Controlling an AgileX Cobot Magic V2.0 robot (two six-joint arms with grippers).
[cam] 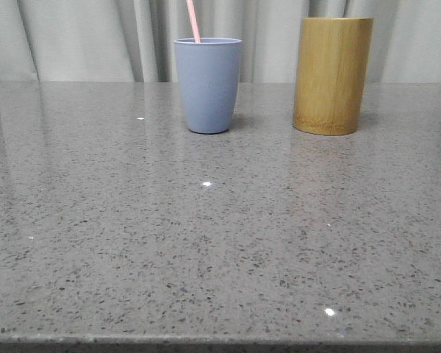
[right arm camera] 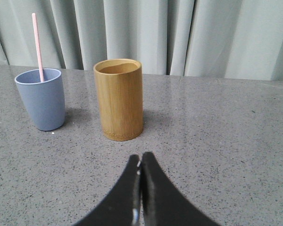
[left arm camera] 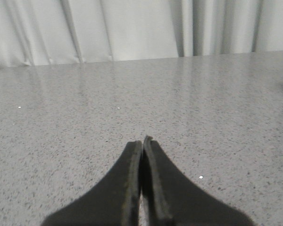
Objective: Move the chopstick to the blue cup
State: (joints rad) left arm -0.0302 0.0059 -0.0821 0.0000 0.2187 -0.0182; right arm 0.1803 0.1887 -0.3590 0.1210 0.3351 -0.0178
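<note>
The blue cup [cam: 208, 84] stands upright at the back middle of the grey table. A thin pale pink chopstick [cam: 193, 20] stands in it, leaning, its top end above the rim. Both also show in the right wrist view: the cup [right arm camera: 41, 99] and the chopstick [right arm camera: 37, 44]. My right gripper [right arm camera: 140, 158] is shut and empty, low over the table in front of the bamboo cylinder. My left gripper [left arm camera: 142, 141] is shut and empty over bare table. Neither gripper shows in the front view.
A taller tan bamboo cylinder [cam: 332, 75] stands to the right of the blue cup, seemingly empty in the right wrist view [right arm camera: 119, 99]. Pale curtains hang behind the table's far edge. The table's front edge [cam: 220, 342] runs along the bottom of the front view.
</note>
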